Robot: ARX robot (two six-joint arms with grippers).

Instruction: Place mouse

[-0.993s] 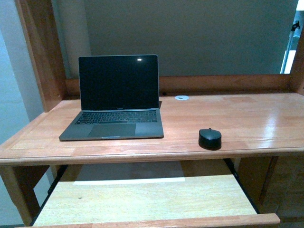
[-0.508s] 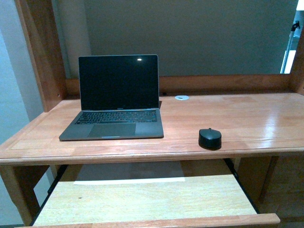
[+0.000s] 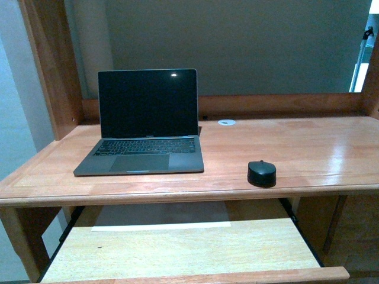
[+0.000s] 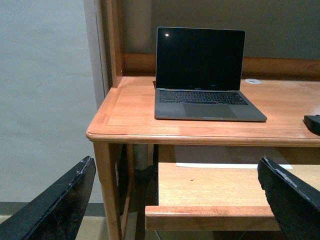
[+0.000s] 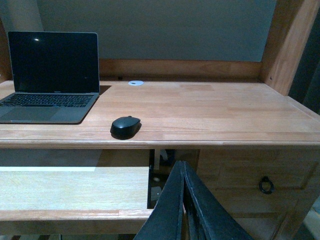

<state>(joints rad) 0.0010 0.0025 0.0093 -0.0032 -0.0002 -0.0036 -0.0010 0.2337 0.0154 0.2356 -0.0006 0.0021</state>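
The small black mouse (image 3: pixel 262 173) sits on the wooden desk top (image 3: pixel 296 148) near its front edge, to the right of the grey laptop (image 3: pixel 144 124). It also shows in the right wrist view (image 5: pixel 125 127), and only its edge shows in the left wrist view (image 4: pixel 313 123). Neither gripper is in the front view. My left gripper (image 4: pixel 175 200) is open and empty, low in front of the desk's left side. My right gripper (image 5: pixel 183 200) is shut with nothing in it, low in front of the desk, below the mouse.
A pull-out shelf (image 3: pixel 177 248) stands extended under the desk top, with a white strip at its back. A drawer with a ring handle (image 5: pixel 266 185) is at the right. A white round grommet (image 3: pixel 226 122) lies to the right of the laptop's screen, near the back of the desk top. Wooden uprights (image 3: pixel 50 65) flank the desk.
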